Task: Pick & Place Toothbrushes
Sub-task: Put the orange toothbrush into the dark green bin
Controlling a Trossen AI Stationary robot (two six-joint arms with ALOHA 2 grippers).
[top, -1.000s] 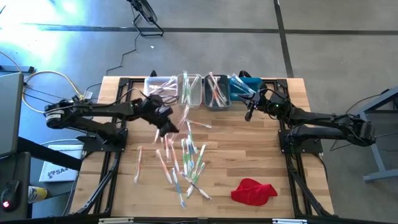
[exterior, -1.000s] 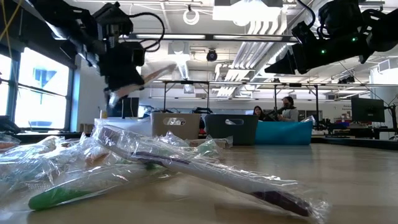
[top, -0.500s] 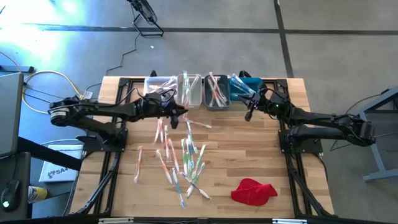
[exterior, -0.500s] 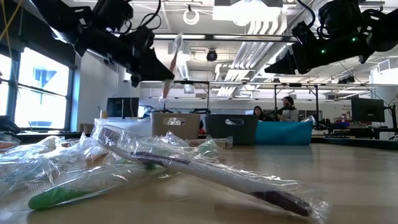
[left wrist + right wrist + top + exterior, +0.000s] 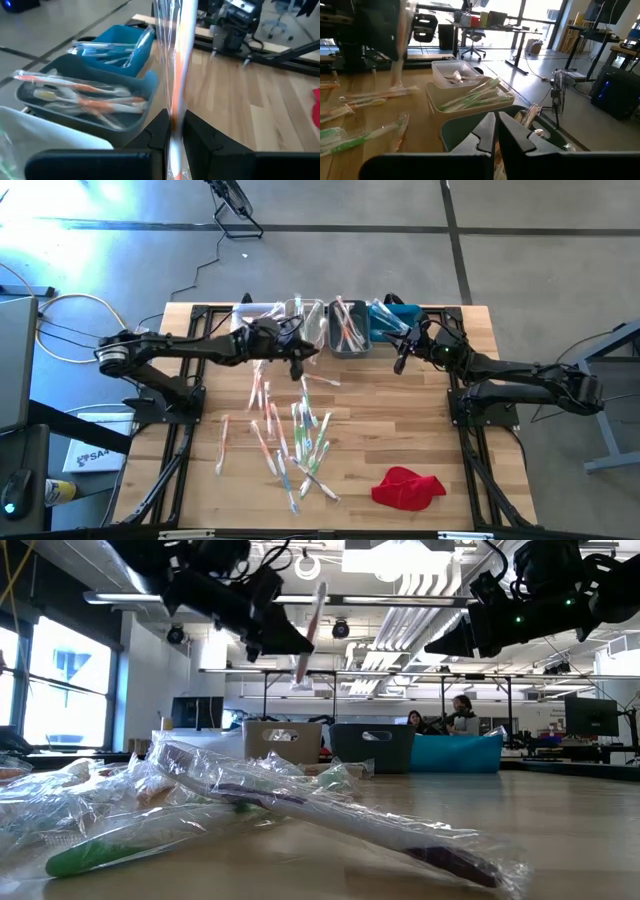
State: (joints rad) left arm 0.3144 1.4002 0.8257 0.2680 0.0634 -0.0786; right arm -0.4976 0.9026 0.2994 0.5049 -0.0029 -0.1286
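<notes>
My left gripper (image 5: 302,364) is high above the table, close to the row of bins, and shut on one wrapped toothbrush (image 5: 310,635) with an orange and white handle (image 5: 176,60). In front of it are the grey bin (image 5: 125,125), holding orange toothbrushes, and the blue bin (image 5: 117,40). Several more wrapped toothbrushes (image 5: 290,430) lie loose on the wood mid-table. My right gripper (image 5: 400,364) hangs shut with nothing in it by the blue bin (image 5: 392,320). My left gripper pinches the wrapped toothbrush about its middle (image 5: 175,116) between its two fingers. The fingers (image 5: 288,640) come nearly level, slanting a little downward, and lie across the stick. The toothbrush stands almost upright, one end above the fingers and one below, lifted clear of table and bins.
Along the far edge stand a white bin (image 5: 250,315), a beige bin (image 5: 305,328), the grey bin (image 5: 347,332) and the blue bin. A red cloth (image 5: 408,487) lies at the near right. Bare wood shows between the pile and the right arm.
My left gripper has risen and gone toward the far edge and the right, from above the pile to the bins, still shut on the toothbrush. Its wrist has rolled and levelled out, and the toothbrush has swung from a slant to nearly upright.
</notes>
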